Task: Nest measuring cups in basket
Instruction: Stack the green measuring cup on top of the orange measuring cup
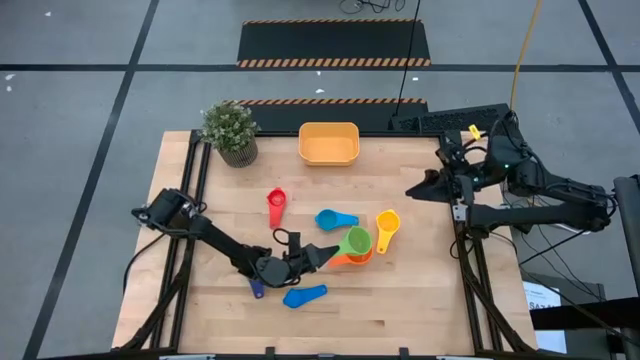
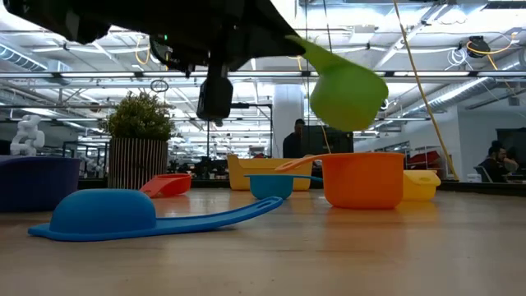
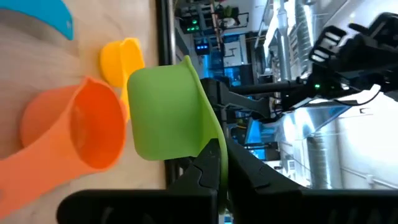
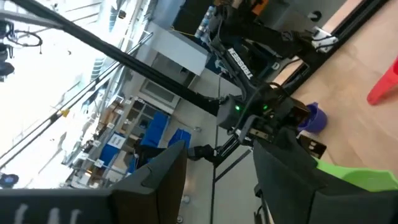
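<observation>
My left gripper (image 1: 328, 252) is shut on a green measuring cup (image 1: 357, 241) and holds it just above an orange cup (image 1: 345, 259) that stands on the table. Around them lie a yellow cup (image 1: 387, 228), a light blue cup (image 1: 335, 218), a red cup (image 1: 276, 203), a dark blue cup (image 1: 257, 290) and a second light blue cup (image 1: 305, 295), mouth down. The orange-yellow basket (image 1: 329, 143) sits at the far edge. My right gripper (image 1: 412, 190) hovers open, high above the table's right side. My left gripper pinches the green cup's flat handle (image 3: 217, 152) between its two fingers. The fingers lie level and come from the table's left, along the handle. The cup (image 2: 349, 94) is lifted clear and tilted, its bowl hanging over the orange cup (image 2: 362, 179).
A small potted plant (image 1: 230, 131) stands at the far left corner, beside the basket. A black keyboard (image 1: 455, 120) lies past the far right edge. Bare wood shows along the near edge and on the left side of the table.
</observation>
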You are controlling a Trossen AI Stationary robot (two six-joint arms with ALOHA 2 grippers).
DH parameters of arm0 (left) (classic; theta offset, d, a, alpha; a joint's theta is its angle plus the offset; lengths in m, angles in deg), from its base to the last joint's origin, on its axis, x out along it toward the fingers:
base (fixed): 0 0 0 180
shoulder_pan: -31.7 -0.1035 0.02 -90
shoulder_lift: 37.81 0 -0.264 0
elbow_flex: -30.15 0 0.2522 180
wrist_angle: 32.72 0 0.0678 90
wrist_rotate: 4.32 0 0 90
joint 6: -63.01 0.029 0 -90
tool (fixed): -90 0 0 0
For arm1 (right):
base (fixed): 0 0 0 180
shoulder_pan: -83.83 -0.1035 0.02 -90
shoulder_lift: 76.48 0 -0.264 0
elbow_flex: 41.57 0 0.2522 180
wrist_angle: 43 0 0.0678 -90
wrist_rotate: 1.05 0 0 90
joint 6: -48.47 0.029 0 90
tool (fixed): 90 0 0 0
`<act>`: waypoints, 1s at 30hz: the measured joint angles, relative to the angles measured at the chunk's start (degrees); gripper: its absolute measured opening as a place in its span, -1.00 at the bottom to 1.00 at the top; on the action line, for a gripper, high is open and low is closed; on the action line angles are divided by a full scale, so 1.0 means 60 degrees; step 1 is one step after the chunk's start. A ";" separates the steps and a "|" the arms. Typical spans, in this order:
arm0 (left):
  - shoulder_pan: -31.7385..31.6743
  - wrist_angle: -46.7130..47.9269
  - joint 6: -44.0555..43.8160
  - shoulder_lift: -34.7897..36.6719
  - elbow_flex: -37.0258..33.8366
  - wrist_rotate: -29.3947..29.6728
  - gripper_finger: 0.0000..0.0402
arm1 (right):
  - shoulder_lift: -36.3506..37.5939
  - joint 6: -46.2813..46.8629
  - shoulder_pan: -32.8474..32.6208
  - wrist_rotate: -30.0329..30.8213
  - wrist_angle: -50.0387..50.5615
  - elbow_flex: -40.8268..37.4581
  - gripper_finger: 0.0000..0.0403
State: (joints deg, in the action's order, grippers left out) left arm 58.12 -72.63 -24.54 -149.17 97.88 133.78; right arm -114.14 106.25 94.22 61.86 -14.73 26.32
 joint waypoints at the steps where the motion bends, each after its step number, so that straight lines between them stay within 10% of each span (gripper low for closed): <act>1: 0.0001 -0.0002 -0.0003 -0.0022 -0.0002 -0.0003 -0.97 | 0.0025 -0.0072 0.0000 0.0000 0.0069 0.0000 -0.10; 30: -0.0271 0.1148 -0.0712 -0.0010 -0.0002 -0.0501 -0.96 | 0.0013 -0.1068 0.0000 -0.0029 0.0287 0.0000 -0.10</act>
State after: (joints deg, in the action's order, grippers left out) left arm 56.49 -65.75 -28.82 -149.23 97.87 130.77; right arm -114.06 99.85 94.22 61.69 -13.01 26.32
